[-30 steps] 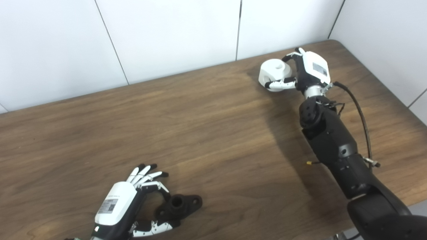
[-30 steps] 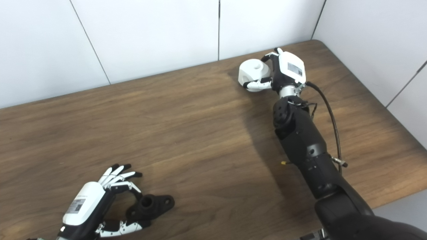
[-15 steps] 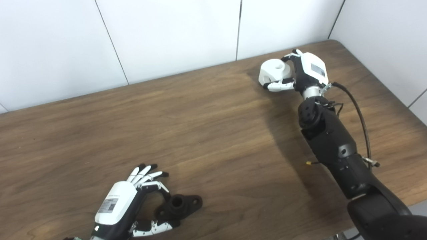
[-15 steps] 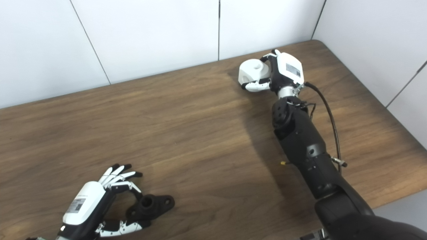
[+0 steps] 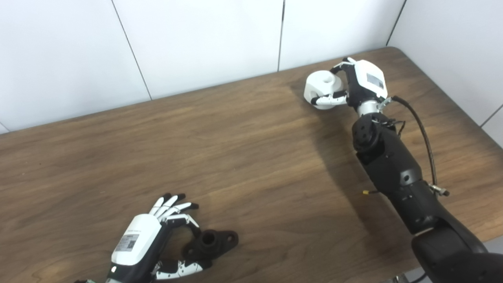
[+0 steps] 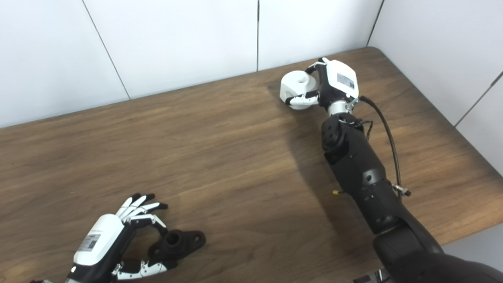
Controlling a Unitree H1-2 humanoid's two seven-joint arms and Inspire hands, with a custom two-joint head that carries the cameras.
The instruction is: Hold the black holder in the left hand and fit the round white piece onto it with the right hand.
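Round white piece (image 5: 321, 81) within right hand (image 5: 359, 84) grasp, far corner.

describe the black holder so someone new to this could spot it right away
Start at the near left part of the wooden table, where the left hand rests. The black holder lies just right of it: a small tube on a flat base, the only all-black loose part.

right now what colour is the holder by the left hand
Black, clearest in the left eye view: the holder.
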